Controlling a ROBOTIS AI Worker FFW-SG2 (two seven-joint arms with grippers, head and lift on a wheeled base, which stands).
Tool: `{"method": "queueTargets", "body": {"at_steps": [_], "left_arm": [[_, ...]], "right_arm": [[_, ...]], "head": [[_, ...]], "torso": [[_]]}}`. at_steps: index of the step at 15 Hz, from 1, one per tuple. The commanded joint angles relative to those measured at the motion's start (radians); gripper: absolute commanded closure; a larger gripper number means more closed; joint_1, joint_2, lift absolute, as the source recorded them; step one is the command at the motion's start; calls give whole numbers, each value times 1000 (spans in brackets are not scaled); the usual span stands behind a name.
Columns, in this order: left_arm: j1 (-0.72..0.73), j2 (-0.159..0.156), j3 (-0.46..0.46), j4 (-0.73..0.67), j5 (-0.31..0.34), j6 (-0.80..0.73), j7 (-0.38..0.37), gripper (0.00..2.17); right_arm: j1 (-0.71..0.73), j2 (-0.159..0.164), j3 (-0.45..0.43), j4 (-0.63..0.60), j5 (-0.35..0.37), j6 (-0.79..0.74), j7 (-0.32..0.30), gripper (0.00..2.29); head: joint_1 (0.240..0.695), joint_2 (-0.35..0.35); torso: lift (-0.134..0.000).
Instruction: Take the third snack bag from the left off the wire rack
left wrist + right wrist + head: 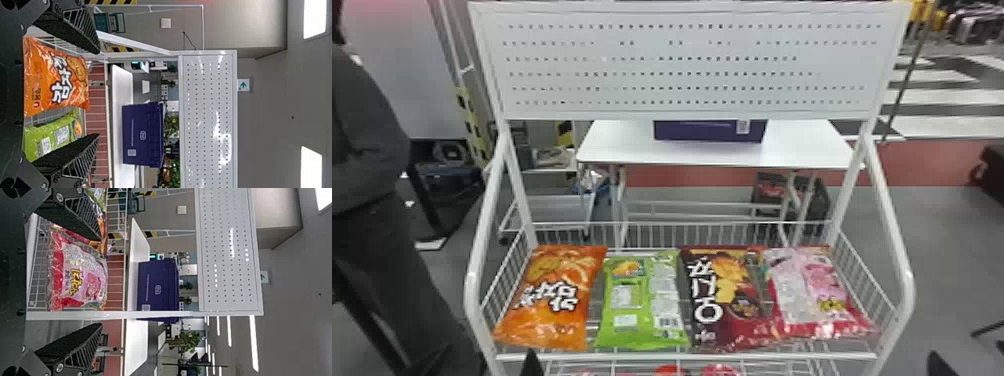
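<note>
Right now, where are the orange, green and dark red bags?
orange bag [552, 295]: head view, middle of its front.
green bag [642, 300]: head view, middle of the bag.
dark red bag [722, 300]: head view, middle of its front.

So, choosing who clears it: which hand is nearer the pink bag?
Right. The right hand sits before the pink bag; the left hand faces the orange bag, at the other end.

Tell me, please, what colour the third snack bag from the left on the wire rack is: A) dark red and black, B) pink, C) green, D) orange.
A: counting from the left in the head view, the orange bag and the green bag come first, then the dark red and black bag, then the pink bag.
</note>
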Motion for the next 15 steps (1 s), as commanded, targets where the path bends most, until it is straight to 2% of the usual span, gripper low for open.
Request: {"method": "queueTargets", "body": {"at_steps": [1, 9, 11, 13, 15], "left_arm": [[0, 0, 0, 0, 0, 0, 0, 140], [-2, 0, 2, -3, -1, 0, 0, 140], [0, -3, -1, -5, -3, 0, 0, 140], [0, -1, -9, -5, -6, 0, -1, 140], [-2, -3, -12, 6, -8, 3, -5, 140]], "right_arm": [[2, -3, -2, 1, 0, -3, 0, 124], [0, -3, 2, 7, 0, -6, -5, 124], [-58, -5, 69, 54, 21, -12, -41, 124], [-199, -5, 193, 126, 114, 0, -80, 124], [-374, 3, 301, 183, 149, 184, -100, 124]], "head": [[499, 0], [499, 0], [499, 0], [499, 0], [499, 0]], "torso": [[0], [0], [0], [0], [0]]}}
